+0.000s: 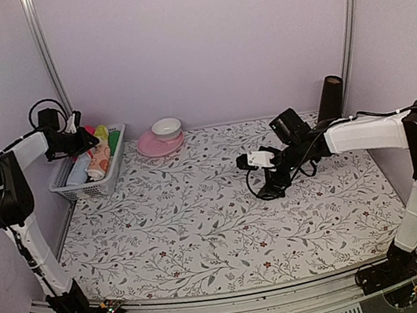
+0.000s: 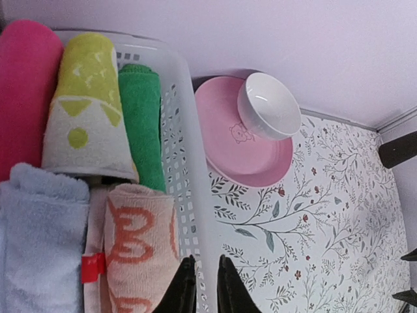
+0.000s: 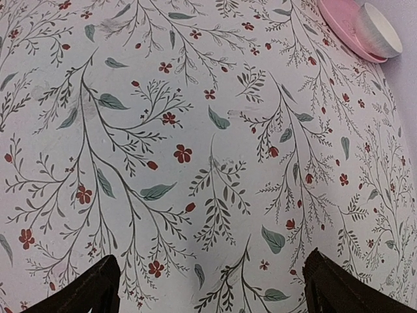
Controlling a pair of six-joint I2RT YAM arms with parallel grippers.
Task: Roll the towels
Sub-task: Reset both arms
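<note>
The pale blue towel (image 2: 39, 241) and the peach-orange towel (image 2: 137, 248) lie rolled side by side in the near end of a white perforated basket (image 2: 186, 163). In the top view the blue towel (image 1: 78, 172) and the peach towel (image 1: 98, 162) show in the basket (image 1: 113, 179) at the back left. My left gripper (image 2: 202, 280) hovers over the basket's right wall beside the peach towel, jaws almost together and empty; it also shows in the top view (image 1: 85, 141). My right gripper (image 3: 208, 290) is wide open and empty, low over the floral sheet at mid-right (image 1: 267, 188).
Rolled pink (image 2: 23, 91), yellow-patterned (image 2: 85, 104) and green (image 2: 143, 124) towels fill the basket's far end. A pink plate (image 2: 228, 150) with a white bowl (image 2: 268, 104) stands right of the basket. A dark cylinder (image 1: 330, 97) stands at the back right.
</note>
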